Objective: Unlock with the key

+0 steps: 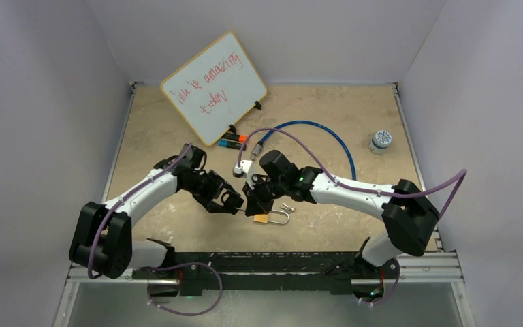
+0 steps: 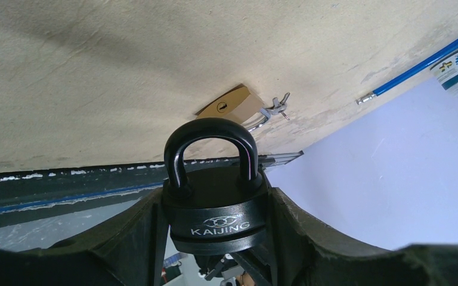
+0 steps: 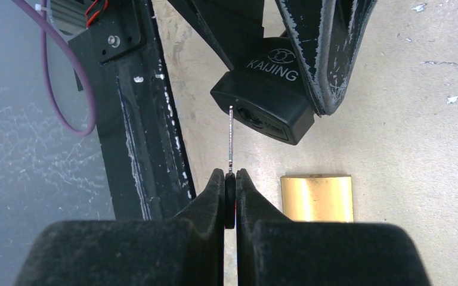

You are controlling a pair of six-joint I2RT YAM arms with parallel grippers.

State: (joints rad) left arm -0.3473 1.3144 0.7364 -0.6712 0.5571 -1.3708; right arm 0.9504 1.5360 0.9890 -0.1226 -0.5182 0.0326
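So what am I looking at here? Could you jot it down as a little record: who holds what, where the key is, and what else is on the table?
Left gripper: shut on the black padlock, gripping its body
Right gripper: shut on the key, pinched by its head
Key tip: at the black padlock's underside, beside the keyhole, not visibly inside
Shackle: closed
Brass padlock: lying on the table, untouched
Also on table: whiteboard, blue cable

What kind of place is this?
Probably a robot lab's test booth, not a house: plain white walls box in a table, two robot arms are bolted to its edge, and a whiteboard sits at the back.
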